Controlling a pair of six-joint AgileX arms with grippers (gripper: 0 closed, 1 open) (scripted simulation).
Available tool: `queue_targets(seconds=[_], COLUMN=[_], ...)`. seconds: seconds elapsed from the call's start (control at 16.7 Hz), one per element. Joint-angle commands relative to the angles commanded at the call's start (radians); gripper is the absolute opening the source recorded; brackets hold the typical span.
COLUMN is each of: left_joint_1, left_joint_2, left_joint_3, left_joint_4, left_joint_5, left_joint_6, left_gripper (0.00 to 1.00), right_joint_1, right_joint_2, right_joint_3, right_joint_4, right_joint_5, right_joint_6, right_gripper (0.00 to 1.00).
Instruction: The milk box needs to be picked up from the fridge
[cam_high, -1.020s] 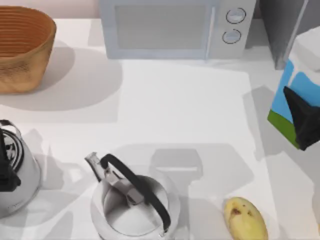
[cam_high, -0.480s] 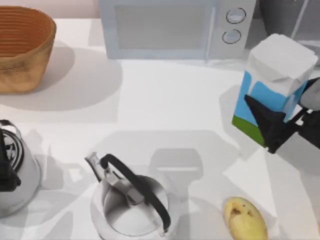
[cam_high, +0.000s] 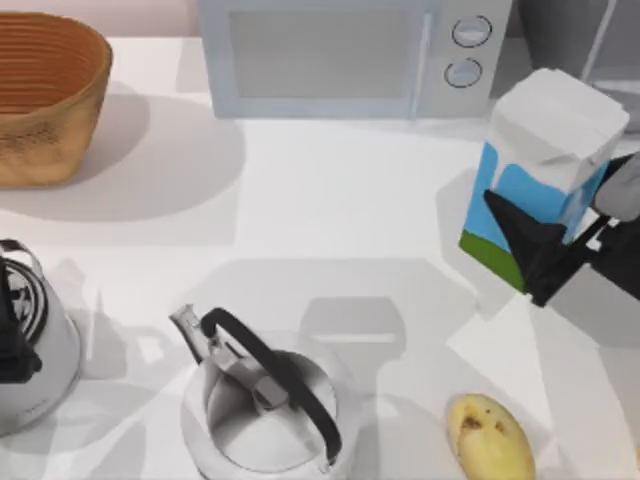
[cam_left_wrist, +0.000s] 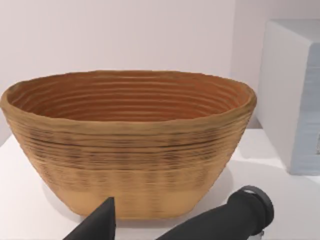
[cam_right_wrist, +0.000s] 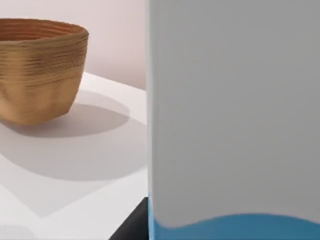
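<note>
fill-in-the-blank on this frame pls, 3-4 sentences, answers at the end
1. The right gripper is shut on the ____.
2. The white microwave has ____ round knobs.
3. Lying on the table near the top view's bottom edge, right of the kettle, is a yellow ____.
4. The left wrist view looks at a woven ____, which sits at the table's left rear corner.

Missing words: milk box; two; potato; basket
</note>
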Motion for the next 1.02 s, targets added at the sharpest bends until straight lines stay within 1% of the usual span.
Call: queue_targets(seconds=[0.48,0.84,1.02], left_joint_1=[0.000,0.000,0.000], left_joint_2=[0.000,0.000,0.000], left_joint_3=[0.000,0.000,0.000], left_joint_4=[0.000,0.000,0.000], left_joint_5=[0.000,0.000,0.000], left_joint_6=[0.000,0.000,0.000], left_gripper=[1.00,1.00,1.00], right_joint_1=[0.088,0.100,0.100], right_joint_2=[0.245,0.278,0.278], right_joint_3=[0.157,0.181,0.181], right_joint_4=[0.088,0.102,0.102], right_joint_5=[0.085,0.098,0.098], right_joint_6=[-0.003,-0.005,-0.005], right_gripper=[0.00,0.00,0.23])
